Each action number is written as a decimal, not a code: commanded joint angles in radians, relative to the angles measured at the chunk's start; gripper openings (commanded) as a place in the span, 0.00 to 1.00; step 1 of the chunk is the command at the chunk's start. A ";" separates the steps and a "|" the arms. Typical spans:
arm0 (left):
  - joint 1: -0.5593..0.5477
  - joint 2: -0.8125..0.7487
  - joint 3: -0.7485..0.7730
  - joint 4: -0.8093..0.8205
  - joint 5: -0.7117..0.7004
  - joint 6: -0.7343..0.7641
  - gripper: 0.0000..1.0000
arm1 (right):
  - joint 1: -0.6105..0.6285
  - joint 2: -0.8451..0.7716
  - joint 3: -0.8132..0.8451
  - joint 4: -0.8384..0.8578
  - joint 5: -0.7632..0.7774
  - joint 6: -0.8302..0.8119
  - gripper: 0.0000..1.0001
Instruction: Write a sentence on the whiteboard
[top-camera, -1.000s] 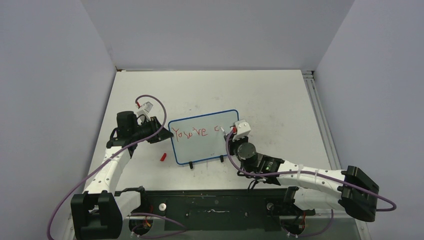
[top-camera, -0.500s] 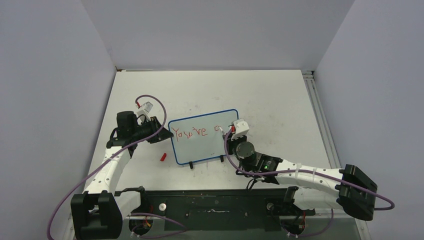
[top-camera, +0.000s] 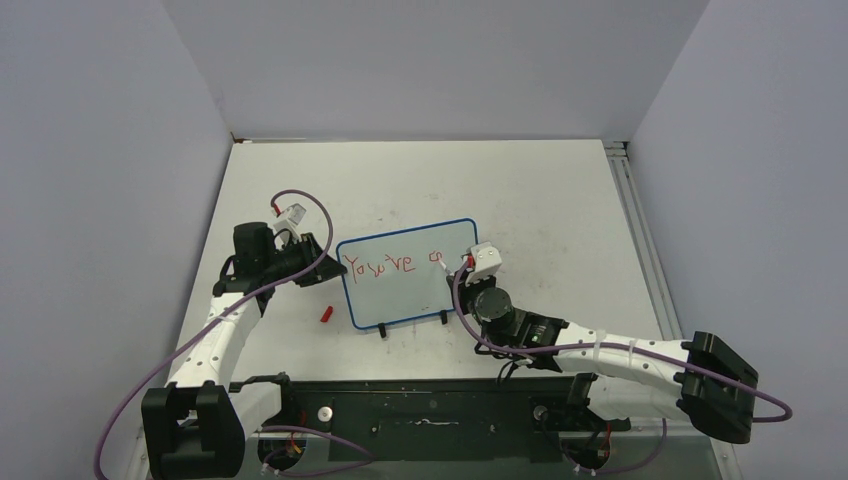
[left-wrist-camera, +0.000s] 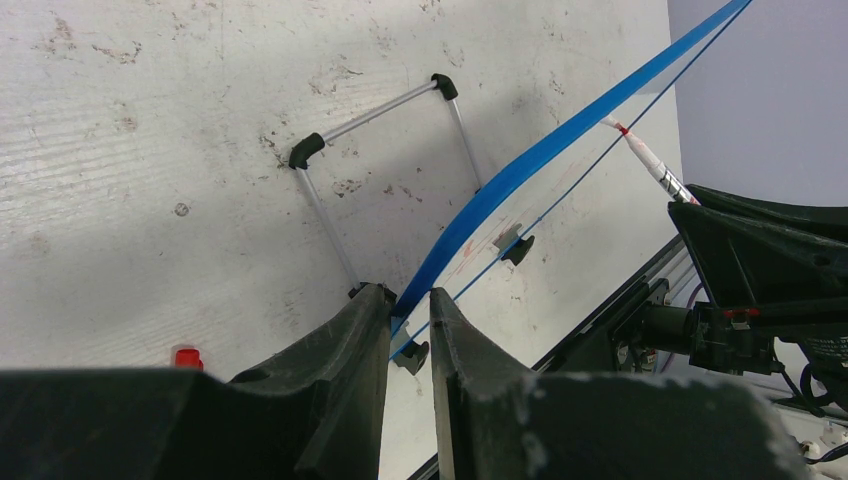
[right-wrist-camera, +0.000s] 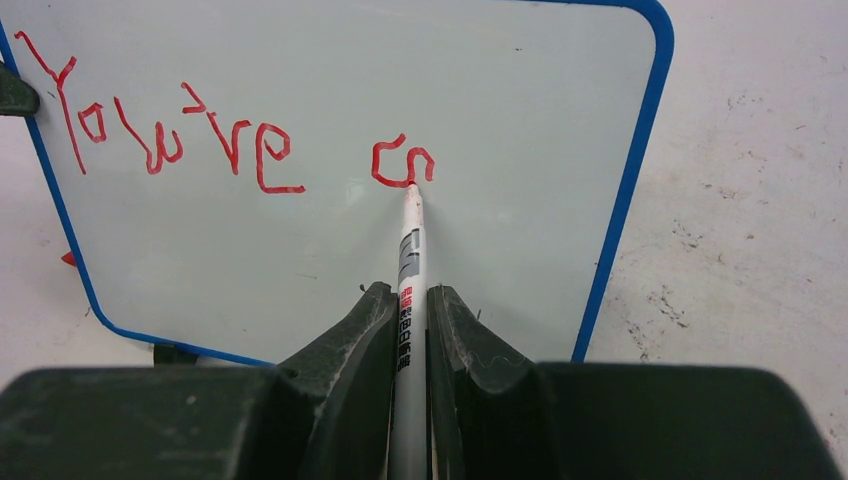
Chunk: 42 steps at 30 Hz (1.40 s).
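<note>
**Writing step, mid-word.** The small, glossy white rectangular whiteboard (top-camera: 410, 297), edged with a thin rounded frame, stands tilted on two black clip feet (top-camera: 382, 329). It sits near the middle of the scuffed white tabletop (top-camera: 540, 190), between the two arms.

The left gripper (left-wrist-camera: 410, 305) is closed on the board's left edge. In the left wrist view the blue frame (left-wrist-camera: 520, 170) runs down into the narrow gap between the black fingers. The fingers hide the contact itself, so this is probably, not certainly, a firm pinch.

The right gripper (right-wrist-camera: 405, 300) is clenched round the barrel of a slim white marker (right-wrist-camera: 410, 250), whose red tip touches the board face. The red handwritten sentence (right-wrist-camera: 165, 140) reads "You've", then a space, a "c" and the first arch of a further letter. The marker tip rests at the left foot of that arch. A small red cap (top-camera: 326, 314) lies on the tabletop near the board's lower left corner, apart from both grippers.

**Judgement.** The second word is only just begun, so the sentence is far from complete. The next move calls for a short, controlled stroke that finishes the open letter, with the tip pressed lightly enough that the propped board does not rock backward. The left arm needs to brace the edge meanwhile. Little bare surface lies between the tip and the right-hand frame, so the following letters must be kept narrow or carried to a lower line.
</note>
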 joint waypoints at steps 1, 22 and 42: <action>-0.004 0.001 0.035 0.019 0.023 0.010 0.20 | 0.003 -0.013 -0.007 -0.012 0.021 0.017 0.05; -0.004 0.001 0.035 0.019 0.023 0.010 0.20 | 0.000 -0.004 0.043 0.023 0.079 -0.047 0.05; -0.004 0.000 0.035 0.021 0.024 0.010 0.20 | -0.003 0.014 0.046 0.027 0.069 -0.042 0.05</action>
